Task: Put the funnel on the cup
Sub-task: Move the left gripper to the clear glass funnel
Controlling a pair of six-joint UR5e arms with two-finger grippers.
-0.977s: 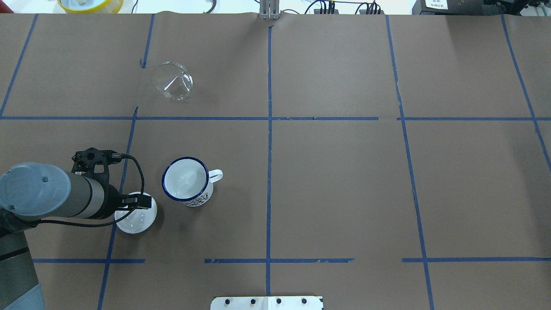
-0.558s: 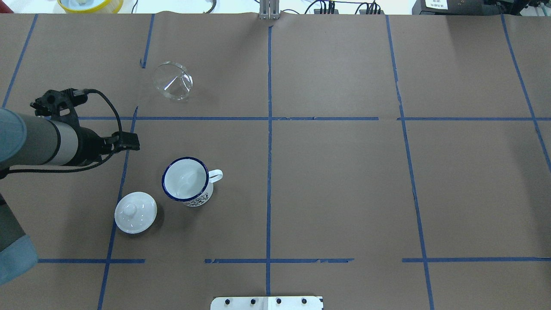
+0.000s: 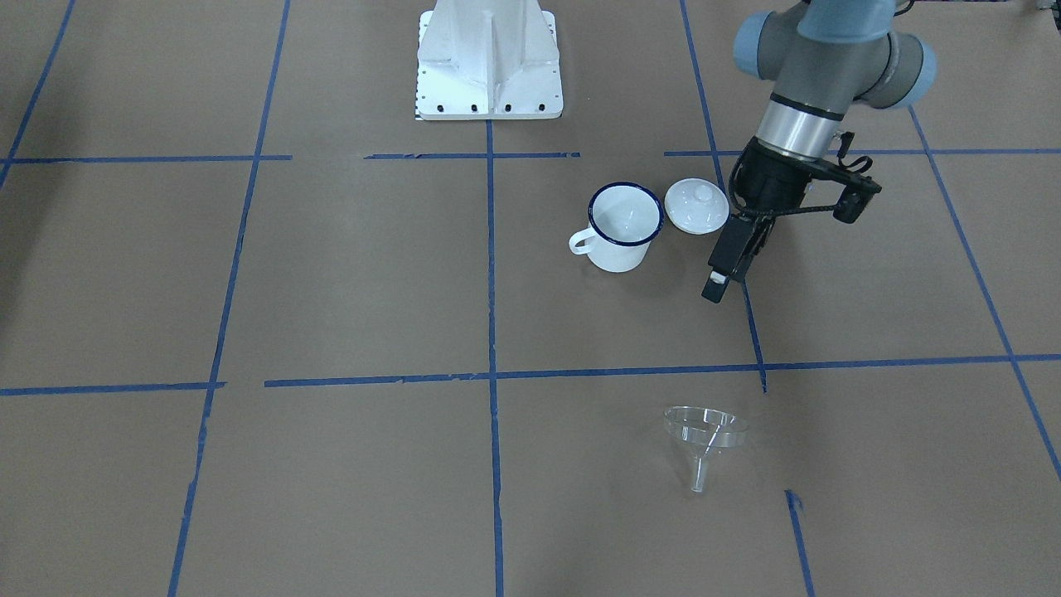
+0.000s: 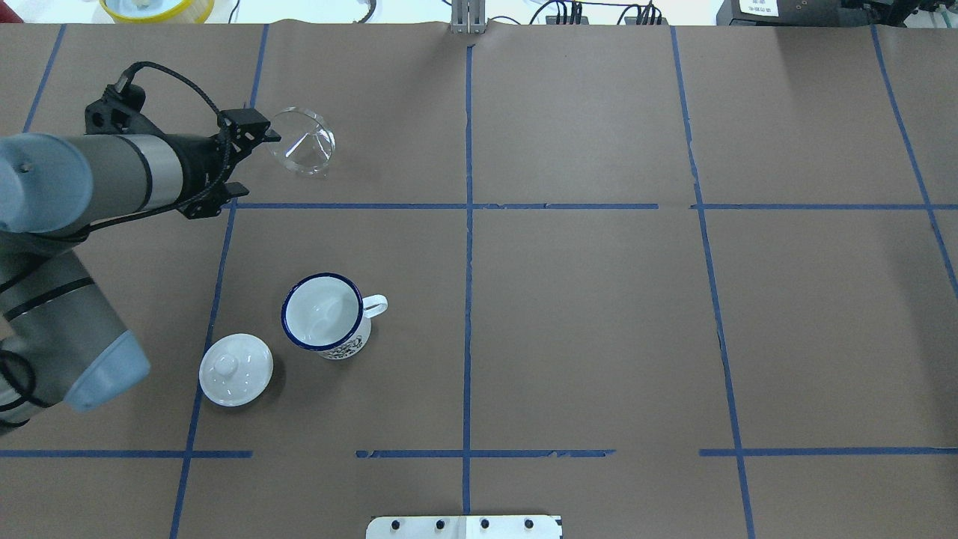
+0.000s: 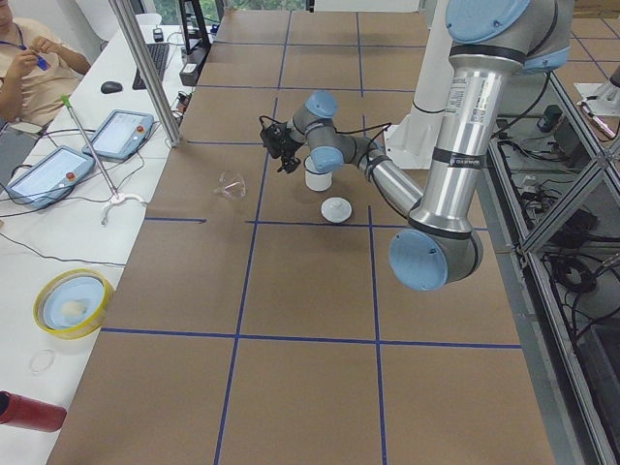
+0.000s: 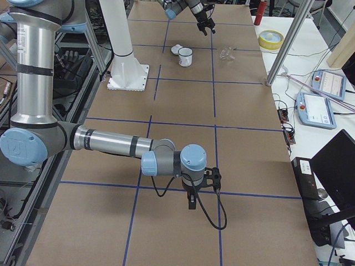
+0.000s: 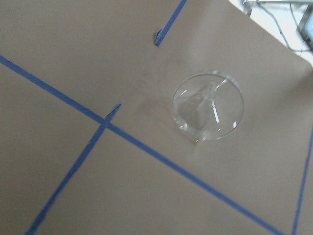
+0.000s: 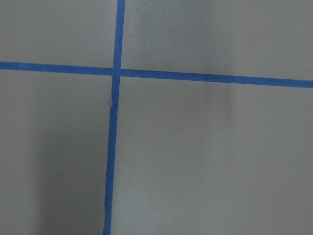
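Note:
The clear funnel (image 4: 301, 142) lies tilted on the brown paper at the far left, spout on the table; it also shows in the left wrist view (image 7: 208, 105) and the front view (image 3: 704, 435). The white cup (image 4: 323, 312) with the dark blue rim stands upright and empty, handle to the right, nearer the robot (image 3: 623, 222). My left gripper (image 4: 254, 161) hovers just left of the funnel, apart from it, and looks open and empty. My right gripper (image 6: 191, 199) shows only in the exterior right view and at the top edge of the left view, far from both things; I cannot tell if it is open.
A round white knobbed lid (image 4: 236, 369) lies left of the cup, close to it. The robot's white base plate (image 4: 464, 526) is at the near edge. A yellow bowl (image 4: 157, 7) sits beyond the far edge. Blue tape lines cross the paper.
My left gripper has moved from over the white lid away from the robot, up to the funnel's left side. The lid, cup and funnel have stayed in place.

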